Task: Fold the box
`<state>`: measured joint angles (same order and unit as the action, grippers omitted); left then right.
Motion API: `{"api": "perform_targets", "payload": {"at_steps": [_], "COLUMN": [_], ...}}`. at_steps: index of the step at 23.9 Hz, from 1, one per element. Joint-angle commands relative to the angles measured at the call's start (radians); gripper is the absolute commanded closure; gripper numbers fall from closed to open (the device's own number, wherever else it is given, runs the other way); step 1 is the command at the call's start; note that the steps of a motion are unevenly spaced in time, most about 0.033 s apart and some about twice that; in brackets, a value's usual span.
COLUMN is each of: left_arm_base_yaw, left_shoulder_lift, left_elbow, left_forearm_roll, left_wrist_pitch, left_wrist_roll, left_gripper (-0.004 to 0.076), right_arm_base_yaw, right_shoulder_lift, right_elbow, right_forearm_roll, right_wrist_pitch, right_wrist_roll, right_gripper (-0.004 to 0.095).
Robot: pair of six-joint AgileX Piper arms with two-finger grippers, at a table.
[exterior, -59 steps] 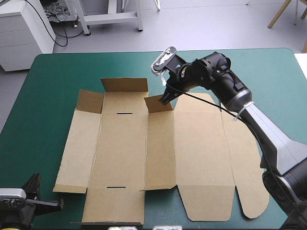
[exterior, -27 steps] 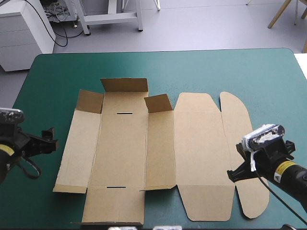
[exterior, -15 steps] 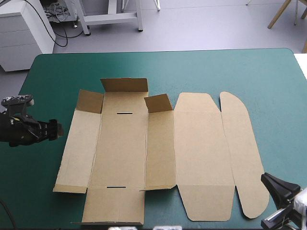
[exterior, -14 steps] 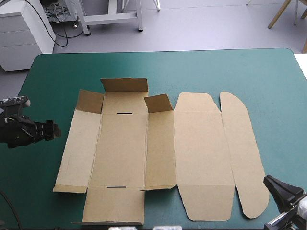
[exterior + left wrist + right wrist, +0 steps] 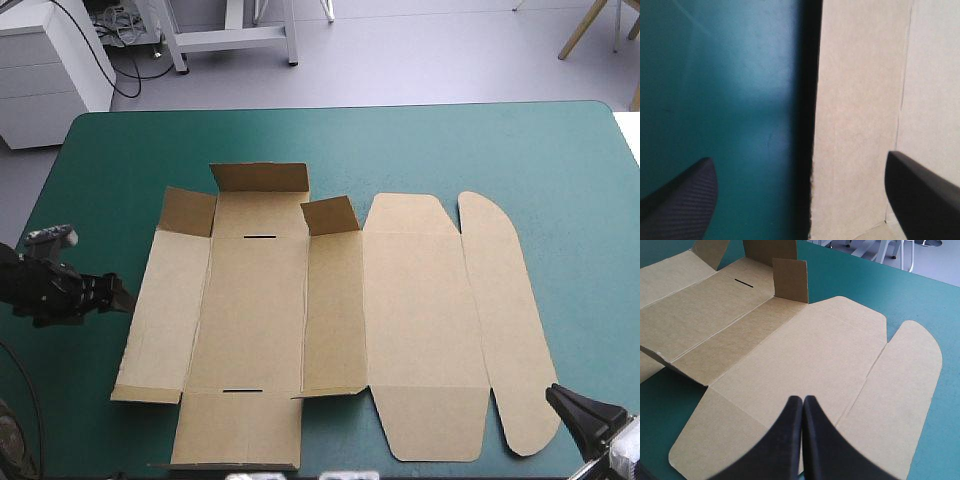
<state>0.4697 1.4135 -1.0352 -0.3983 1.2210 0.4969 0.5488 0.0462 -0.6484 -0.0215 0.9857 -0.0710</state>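
**A:** Start with the high view. Where does the box lie from each arm?

**B:** I have the box (image 5: 330,320) lying open and flat in the middle of the table (image 5: 450,140), its long axis running left to right. The small flaps (image 5: 260,178) along its far side stand up. My left arm (image 5: 55,295) comes in low from the table's left edge, and its jaws point at the box's left panel (image 5: 160,310), just beside its outer edge. My right arm (image 5: 588,412) sits at the near right corner, close to the rounded flap (image 5: 515,330) but not on it.

**A:** And the left wrist view?

**B:** The left jaws are wide apart. The panel's edge (image 5: 812,150) runs straight ahead between the fingers (image 5: 680,200), with teal-green cover on one side and brown board on the other. A dark band lines that edge, so I'd guess it sits slightly off the cover.

**A:** Right wrist view?

**B:** The right jaws are closed to a single point and hold nothing. The whole sheet spreads ahead of them, with the lid panel (image 5: 805,355) closest.

**A:** So which arm goes first?

**B:** The left, I'd say. It is nearer and already straddles the edge it needs, with the wall's fold line running parallel to it.
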Motion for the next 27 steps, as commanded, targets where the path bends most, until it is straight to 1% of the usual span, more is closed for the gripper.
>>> {"api": "perform_targets", "payload": {"at_steps": [1,4,8,10,11,13,18,27], "left_arm_base_yaw": [-0.007,-0.008,-0.054,-0.089,-0.107,-0.109,-0.109,-0.109], "left_shoulder_lift": [-0.021,-0.021,-0.021,-0.021,-0.021,-0.021,-0.021,-0.021], "left_elbow": [0.047,0.091,0.099,0.099,0.099,0.099,0.099,0.099], "left_forearm_roll": [-0.114,-0.231,-0.213,-0.162,-0.104,-0.052,-0.097,-0.136], "left_wrist_pitch": [0.009,0.038,0.044,0.042,0.011,-0.009,0.014,0.011], "left_wrist_roll": [0.065,0.127,0.125,0.121,0.083,0.012,0.007,0.005], "left_gripper": [0.0092,0.0092,0.0092,0.0092,0.0092,0.0092,0.0105,0.0153], "right_arm_base_yaw": [-0.004,-0.004,-0.004,-0.004,-0.004,-0.004,-0.004,-0.004], "right_shoulder_lift": [0.019,0.019,0.019,0.019,0.019,0.019,0.019,0.019], "right_elbow": [-0.019,-0.019,-0.019,-0.019,-0.019,-0.019,-0.019,-0.019], "right_forearm_roll": [-0.001,-0.003,-0.003,-0.005,-0.007,-0.007,-0.009,-0.011], "right_wrist_pitch": [-0.079,-0.079,-0.081,-0.081,-0.081,-0.081,-0.081,-0.081], "right_wrist_roll": [-0.034,-0.046,-0.082,-0.086,-0.086,-0.086,-0.093,-0.093], "right_gripper": [0.0927,0.0927,0.0927,0.0927,0.0927,0.0927,0.0928,0.0927]}}
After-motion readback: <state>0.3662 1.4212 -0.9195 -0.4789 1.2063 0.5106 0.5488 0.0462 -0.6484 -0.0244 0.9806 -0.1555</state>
